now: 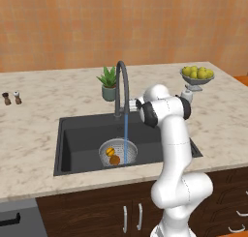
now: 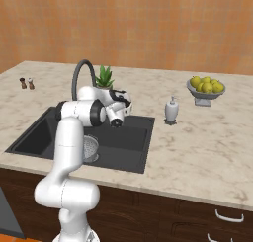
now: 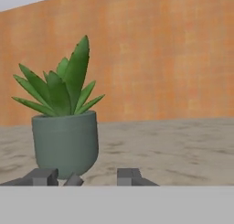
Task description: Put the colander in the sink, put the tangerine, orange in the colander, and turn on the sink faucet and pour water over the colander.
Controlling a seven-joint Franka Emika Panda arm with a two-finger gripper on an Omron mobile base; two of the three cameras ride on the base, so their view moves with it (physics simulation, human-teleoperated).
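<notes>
Centrally, in the left base view, the colander (image 1: 117, 152) is seen inside the sink (image 1: 80, 139), two fruits in it, water (image 1: 126, 134) falling from the sink faucet (image 1: 121, 86). In the hand view, the gripper (image 3: 87, 176) is seen parted, empty, facing a potted plant (image 3: 66, 127).

A potted succulent (image 3: 66, 127) stands on the marble counter (image 3: 173, 145) before an orange wall (image 3: 160, 58).
</notes>
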